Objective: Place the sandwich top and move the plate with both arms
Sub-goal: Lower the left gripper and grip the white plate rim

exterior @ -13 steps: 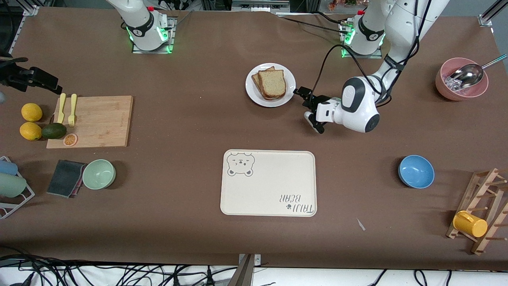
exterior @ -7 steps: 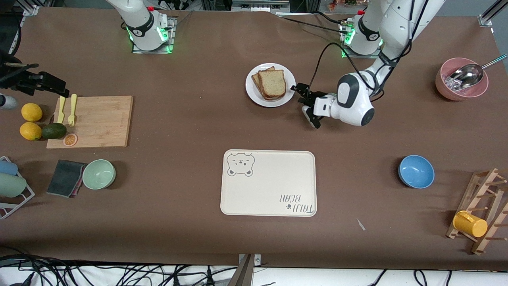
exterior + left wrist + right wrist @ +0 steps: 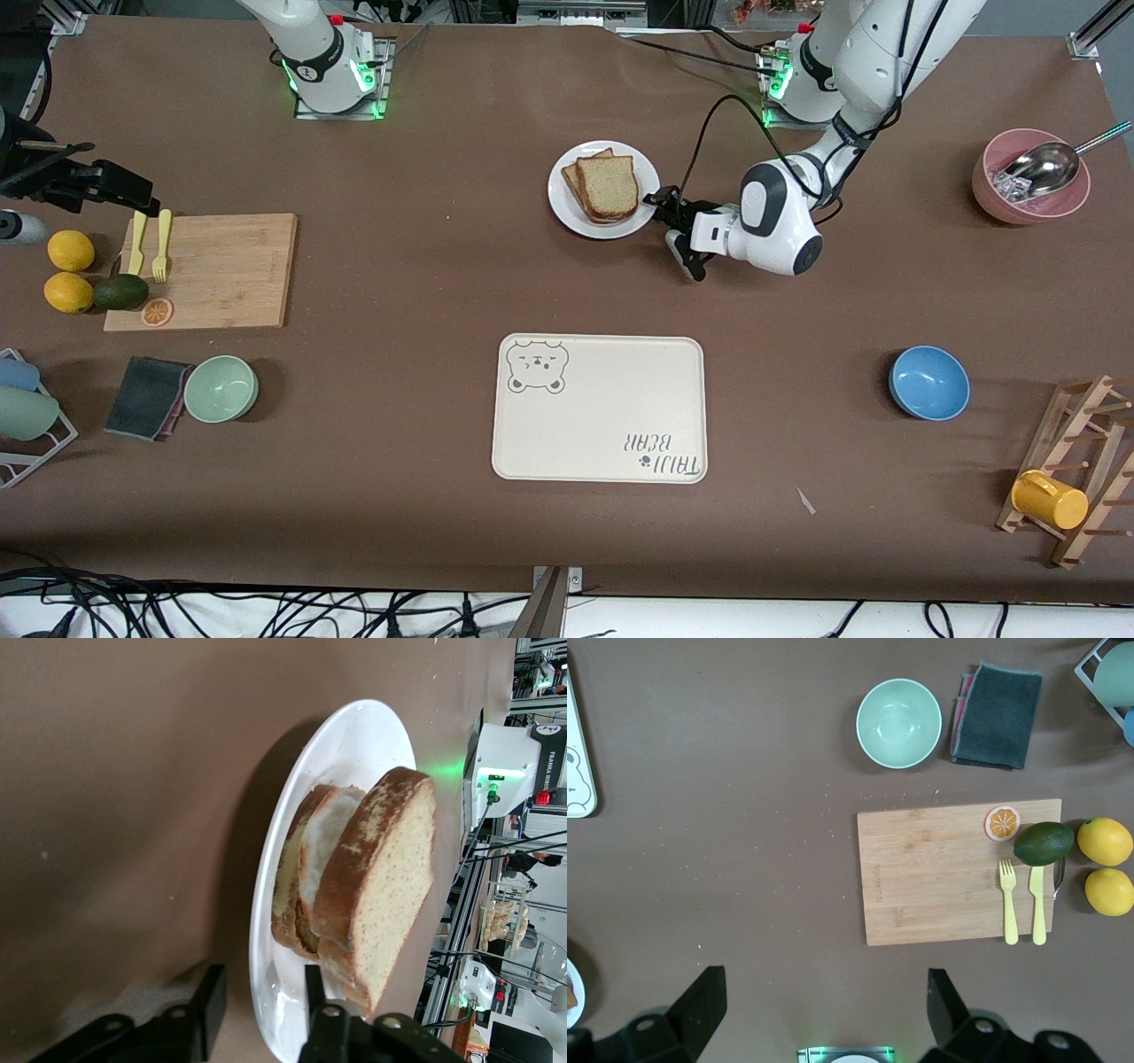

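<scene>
Two pincers, one at the plate's rim

One arm is at work. The left pincer [image 3: 261, 974] is low over the desk [image 3: 425, 266], at the edge of the plate [image 3: 620, 228] that faces the left arm's end. In the left wrist view its two fingers [image 3: 211, 1001] stand apart with the plate's rim between them, one over the white inner surface and one outside the rim above the desk. A dark gap shows between the outer finger and the plate, so the grip is not closed on it.

Just past the pincer's tips, the sandwich top [image 3: 608, 188] lies on the plate as the uppermost slice of a small stack, tan face up and brown crust around it. The lower slices peek out from under it on the side away from the pincer.

Nearer the front camera than the left pincer lies the cream tray [image 3: 602, 425] with its bear drawing, well apart from the plate.

The right arm waits. Its right pincer [image 3: 824, 988] hangs spread wide and holding nothing, high above the right arm's end of the desk, looking down on the cutting board [image 3: 957, 873] and a green bowl [image 3: 898, 723].
</scene>
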Motion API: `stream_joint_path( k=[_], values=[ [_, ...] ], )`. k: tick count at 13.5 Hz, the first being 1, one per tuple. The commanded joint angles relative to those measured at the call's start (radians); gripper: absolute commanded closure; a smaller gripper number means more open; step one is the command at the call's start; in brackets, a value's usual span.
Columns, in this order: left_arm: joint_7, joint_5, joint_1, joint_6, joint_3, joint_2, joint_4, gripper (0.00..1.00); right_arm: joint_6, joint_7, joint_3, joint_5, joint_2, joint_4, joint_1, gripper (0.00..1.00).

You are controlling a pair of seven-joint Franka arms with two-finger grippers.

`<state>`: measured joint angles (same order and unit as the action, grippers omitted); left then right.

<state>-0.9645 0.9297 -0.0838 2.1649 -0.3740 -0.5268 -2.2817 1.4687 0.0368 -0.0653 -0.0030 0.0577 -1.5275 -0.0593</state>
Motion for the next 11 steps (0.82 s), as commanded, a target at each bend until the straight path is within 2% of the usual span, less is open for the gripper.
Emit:
stream_joint_path(
  k=[1,4,11],
  values=[
    [-0.036,0.067,-0.022,0.027,-0.006,-0.01,-0.012,0.67,-0.027,0.003,0.001,-0.002,0.001,0.023,-0.002,0.0],
    [-0.037,0.093,-0.037,0.027,-0.006,-0.01,-0.012,1.0,-0.025,-0.008,-0.001,-0.002,0.001,0.023,-0.002,0.0],
    [-0.027,0.093,0.013,-0.003,-0.008,-0.006,0.028,1.0,-0.011,0.009,-0.001,-0.005,0.014,0.018,-0.002,0.0]
  ],
)
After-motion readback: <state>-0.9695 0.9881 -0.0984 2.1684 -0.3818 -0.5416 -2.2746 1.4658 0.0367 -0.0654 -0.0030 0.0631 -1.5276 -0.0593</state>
